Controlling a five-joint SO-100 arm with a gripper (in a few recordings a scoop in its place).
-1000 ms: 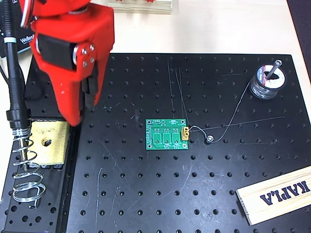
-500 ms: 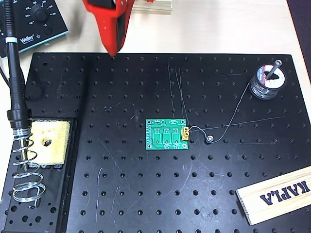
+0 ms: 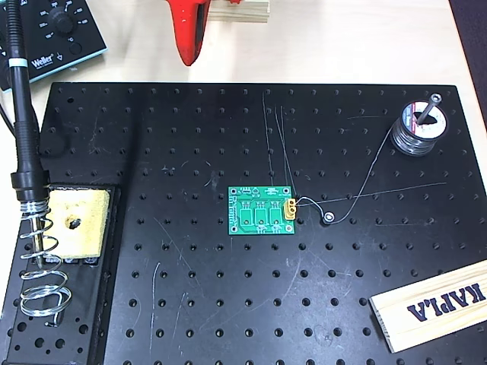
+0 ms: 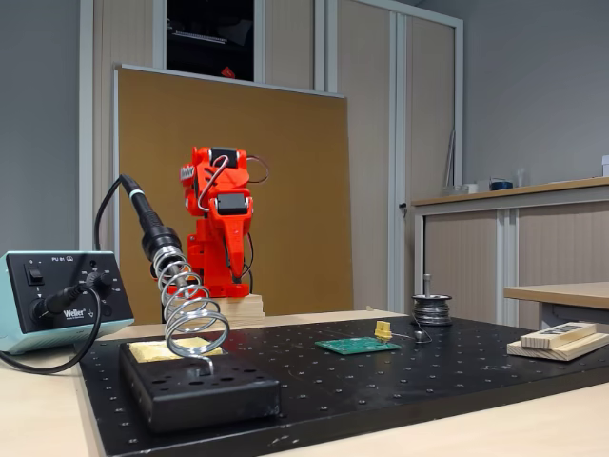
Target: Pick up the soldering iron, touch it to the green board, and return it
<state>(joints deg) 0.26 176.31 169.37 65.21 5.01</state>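
The soldering iron (image 3: 21, 114) rests in its silver wire-coil stand (image 3: 42, 274) at the left edge of the black perforated plate (image 3: 190, 304); its black handle slants up and out of the coil (image 4: 147, 224). The green board (image 3: 262, 211) lies flat near the plate's middle, with a small yellow connector on its right edge, and shows toward the plate's far edge in the fixed view. My red gripper (image 3: 188, 55) is at the picture's top beyond the plate's far edge, pointing down, shut and empty. In the fixed view the arm is folded behind the stand, gripper (image 4: 228, 284) hanging low.
A yellow sponge (image 3: 76, 220) sits in the stand's black base. A Weller station (image 3: 53, 30) stands at the top left. At the right are a solder spool (image 3: 418, 125), its loose wire trailing to the board, and a wooden KAPLA block (image 3: 434, 304).
The red arm has pulled back from over the sponge and stand at the left to the top of the overhead view, off the plate. The iron stays in its stand.
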